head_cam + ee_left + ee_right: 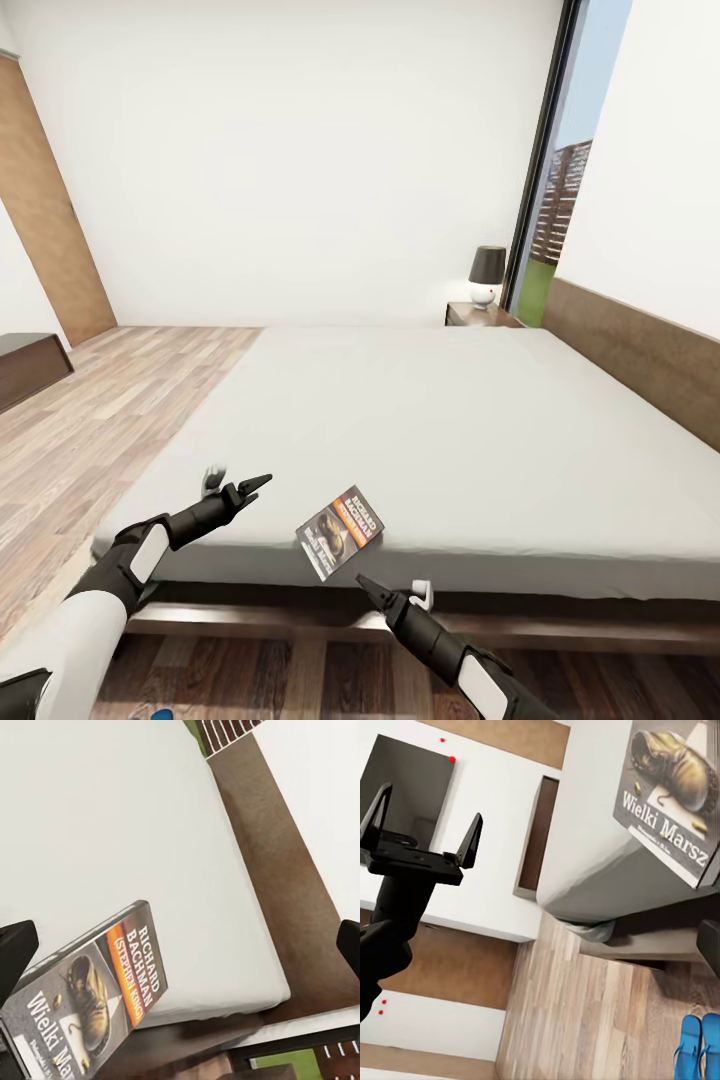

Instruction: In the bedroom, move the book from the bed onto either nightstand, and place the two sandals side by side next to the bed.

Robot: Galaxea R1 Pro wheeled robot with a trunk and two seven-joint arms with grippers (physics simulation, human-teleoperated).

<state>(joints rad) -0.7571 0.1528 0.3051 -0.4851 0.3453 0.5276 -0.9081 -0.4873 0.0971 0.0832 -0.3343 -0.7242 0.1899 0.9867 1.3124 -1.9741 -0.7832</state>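
The book (340,531) is seen at the bed's (450,420) near edge, between two open end effectors: left end effector (238,488) at ten o'clock, right end effector (392,591) at five.

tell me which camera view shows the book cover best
The left wrist view: the book is large, with author name, orange band and boot picture readable. The right wrist view cuts off its top; the head view shows it small on the bed.

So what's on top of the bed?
Just the book, lying flat near the front edge of the bed. The rest of the mattress is bare. What's beneath the bed is hidden.
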